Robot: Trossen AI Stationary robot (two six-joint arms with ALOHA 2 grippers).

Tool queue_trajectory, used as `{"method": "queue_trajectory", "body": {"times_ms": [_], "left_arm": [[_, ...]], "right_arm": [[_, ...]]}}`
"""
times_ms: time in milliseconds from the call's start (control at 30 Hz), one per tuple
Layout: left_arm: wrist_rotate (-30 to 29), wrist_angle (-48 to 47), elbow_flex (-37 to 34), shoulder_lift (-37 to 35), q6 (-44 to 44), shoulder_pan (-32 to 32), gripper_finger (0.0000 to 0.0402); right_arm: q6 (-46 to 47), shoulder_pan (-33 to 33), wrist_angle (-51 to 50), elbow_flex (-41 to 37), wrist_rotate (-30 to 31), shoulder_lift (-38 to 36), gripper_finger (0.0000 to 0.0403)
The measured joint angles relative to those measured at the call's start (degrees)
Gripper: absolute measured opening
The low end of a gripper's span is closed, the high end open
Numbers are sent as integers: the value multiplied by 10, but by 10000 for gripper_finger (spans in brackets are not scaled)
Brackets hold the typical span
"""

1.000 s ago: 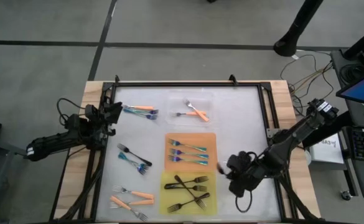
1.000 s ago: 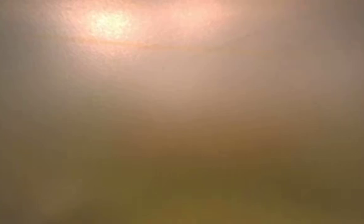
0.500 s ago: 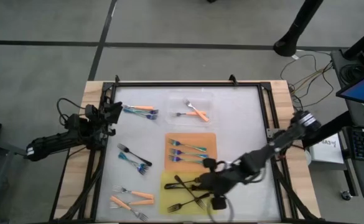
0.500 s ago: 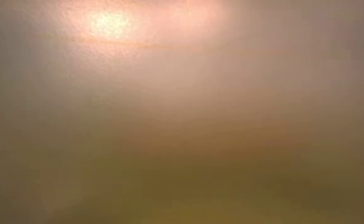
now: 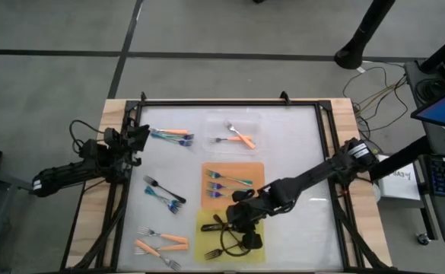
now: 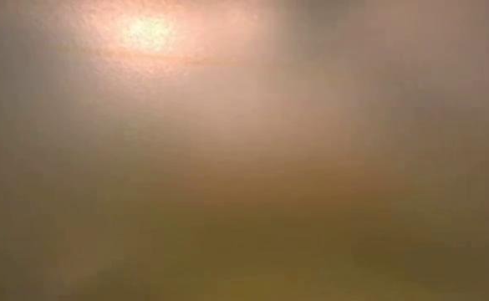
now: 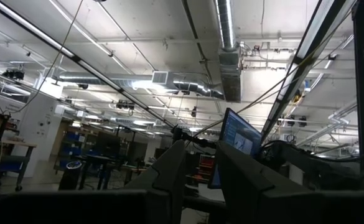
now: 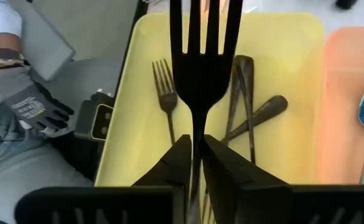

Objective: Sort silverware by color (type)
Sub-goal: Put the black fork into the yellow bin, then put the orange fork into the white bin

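Note:
My right gripper (image 5: 241, 221) reaches in from the table's right and hovers over the yellow tray (image 5: 204, 237), shut on a black fork (image 8: 203, 68). Several black forks (image 8: 247, 99) lie flat in that tray. Teal-handled forks (image 5: 226, 183) lie on the orange tray (image 5: 257, 169), and orange-handled forks (image 5: 241, 138) in the clear tray (image 5: 246, 120). More forks lie loose on the table's left half (image 5: 165, 194), (image 5: 161, 242), (image 5: 173, 135). My left gripper (image 7: 200, 155) waits at the table's left edge (image 5: 131, 141), open by a narrow gap and pointing up at the ceiling. My right gripper pinches the black fork by its handle (image 8: 197, 127), just behind the neck, between the two fingers (image 8: 178, 155). The fork lies along the fingers, its tines (image 8: 203, 25) sticking out ahead. It is lifted clear above the yellow tray (image 8: 294, 81).
The low view is a hazy orange-brown blur and shows nothing. A person's gloved hand (image 8: 35, 106) and sleeve show beyond the table's near edge in the right wrist view. A black frame (image 5: 230, 103) runs around the table top. Bare white table lies right of the trays (image 5: 298, 152).
My right gripper has swung from the table's right part toward the left and now hangs over the yellow tray. My left arm has kept still.

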Motion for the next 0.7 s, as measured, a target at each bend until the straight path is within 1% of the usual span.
{"method": "queue_trajectory", "body": {"times_ms": [300, 400, 567, 700], "left_arm": [[0, 0, 0, 0, 0, 0, 75], [0, 0, 0, 0, 0, 0, 75], [0, 0, 0, 0, 0, 0, 75], [0, 0, 0, 0, 0, 0, 75]], "right_arm": [[-7, 1, -12, 0, 0, -3, 82], [-35, 1, -59, 0, -1, -13, 95], [-107, 0, -136, -6, -1, -61, 102], [-116, -19, -114, -59, 29, -135, 99]]}}
